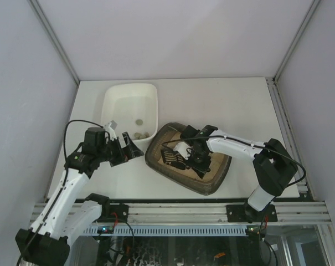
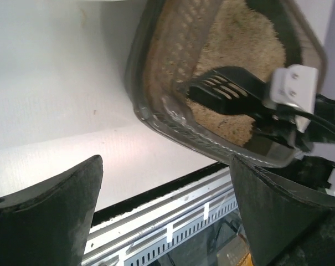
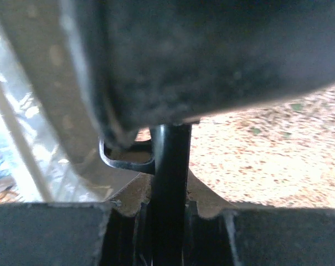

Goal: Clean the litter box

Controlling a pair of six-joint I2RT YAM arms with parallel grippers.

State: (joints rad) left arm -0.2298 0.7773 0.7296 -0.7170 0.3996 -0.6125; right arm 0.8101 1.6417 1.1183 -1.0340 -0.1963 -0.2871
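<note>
The dark grey-brown litter box lies at the table's front centre with beige litter inside; it also shows in the left wrist view. My right gripper is over the box and shut on the handle of a black slotted scoop, whose head rests on the litter. In the right wrist view the black handle stands clamped between my fingers above the litter. My left gripper is open and empty, just left of the box, above the table.
A white plastic tray stands behind the left gripper with a few small brown lumps in it. White walls enclose the table. The aluminium rail runs along the near edge.
</note>
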